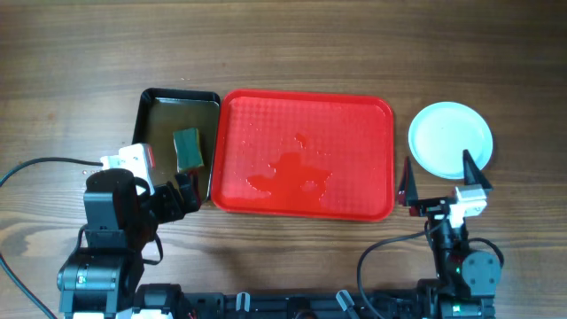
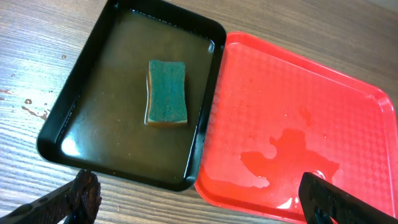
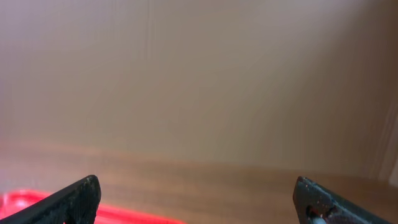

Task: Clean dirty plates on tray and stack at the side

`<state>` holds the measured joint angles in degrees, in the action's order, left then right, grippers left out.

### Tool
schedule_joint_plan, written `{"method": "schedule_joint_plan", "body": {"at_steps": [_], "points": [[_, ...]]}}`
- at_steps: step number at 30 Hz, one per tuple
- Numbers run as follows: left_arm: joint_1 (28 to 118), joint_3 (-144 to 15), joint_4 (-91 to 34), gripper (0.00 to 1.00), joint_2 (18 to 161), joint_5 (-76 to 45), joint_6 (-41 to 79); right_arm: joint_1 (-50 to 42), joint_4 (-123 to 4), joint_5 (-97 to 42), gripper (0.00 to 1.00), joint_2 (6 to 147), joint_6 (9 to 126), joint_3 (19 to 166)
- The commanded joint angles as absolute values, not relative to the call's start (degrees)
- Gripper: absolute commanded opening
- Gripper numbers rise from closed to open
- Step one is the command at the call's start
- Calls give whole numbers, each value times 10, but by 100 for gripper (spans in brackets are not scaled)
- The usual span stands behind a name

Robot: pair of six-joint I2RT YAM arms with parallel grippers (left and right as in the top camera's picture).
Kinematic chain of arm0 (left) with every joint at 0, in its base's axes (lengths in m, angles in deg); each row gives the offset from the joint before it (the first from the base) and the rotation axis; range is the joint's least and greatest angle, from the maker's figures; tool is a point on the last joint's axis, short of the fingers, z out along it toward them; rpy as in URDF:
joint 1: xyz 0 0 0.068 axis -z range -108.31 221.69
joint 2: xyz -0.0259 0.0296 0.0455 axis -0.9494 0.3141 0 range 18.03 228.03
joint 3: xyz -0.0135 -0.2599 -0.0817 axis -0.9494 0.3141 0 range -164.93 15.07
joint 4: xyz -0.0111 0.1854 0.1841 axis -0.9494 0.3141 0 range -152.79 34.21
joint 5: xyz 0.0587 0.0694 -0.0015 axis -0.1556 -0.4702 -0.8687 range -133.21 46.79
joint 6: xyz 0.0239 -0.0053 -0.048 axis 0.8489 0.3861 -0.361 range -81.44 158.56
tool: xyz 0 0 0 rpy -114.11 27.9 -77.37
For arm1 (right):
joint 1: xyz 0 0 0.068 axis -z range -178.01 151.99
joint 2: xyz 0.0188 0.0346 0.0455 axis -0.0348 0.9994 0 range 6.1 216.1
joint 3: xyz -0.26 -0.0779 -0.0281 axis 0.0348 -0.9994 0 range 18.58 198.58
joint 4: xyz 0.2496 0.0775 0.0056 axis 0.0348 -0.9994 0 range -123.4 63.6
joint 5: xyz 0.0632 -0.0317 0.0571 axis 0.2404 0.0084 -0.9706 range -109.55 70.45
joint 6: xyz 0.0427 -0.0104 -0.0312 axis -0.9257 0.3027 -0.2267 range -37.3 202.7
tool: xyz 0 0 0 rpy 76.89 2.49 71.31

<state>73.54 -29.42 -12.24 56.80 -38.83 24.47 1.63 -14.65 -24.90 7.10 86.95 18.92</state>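
The red tray (image 1: 354,124) lies mid-table with no plates on it, only a puddle of water (image 1: 292,173). It also shows in the left wrist view (image 2: 280,93) and as a red sliver in the right wrist view (image 3: 25,202). The pale blue-white plates (image 1: 450,139) sit as one clean-looking round stack to the right of the tray; I cannot tell how many. My left gripper (image 1: 188,193) (image 2: 202,205) is open and empty above the table, in front of where the black and red trays meet. My right gripper (image 1: 440,182) (image 3: 199,199) is open and empty, just in front of the plates.
A smaller black tray (image 1: 159,115) (image 2: 106,99) holding brownish water stands against the red tray's left side. A green sponge (image 1: 188,148) (image 2: 166,92) lies in it. Bare wooden table surrounds the trays. Cables run along the front edge.
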Motion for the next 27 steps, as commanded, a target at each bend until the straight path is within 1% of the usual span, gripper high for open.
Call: {"method": "schedule_joint_plan", "body": {"at_steps": [1, 3, 5, 27], "points": [[738, -290, -123, 100, 568, -383, 241, 12, -203, -257, 100, 63, 899, 189], [738, -290, -123, 100, 568, -383, 241, 12, -259, -278, 100, 62, 898, 189], [738, -290, -123, 100, 568, -383, 241, 12, -258, -281, 100, 62, 882, 189], [738, -290, -123, 100, 568, -383, 241, 12, -258, -281, 99, 65, 883, 189]]}}
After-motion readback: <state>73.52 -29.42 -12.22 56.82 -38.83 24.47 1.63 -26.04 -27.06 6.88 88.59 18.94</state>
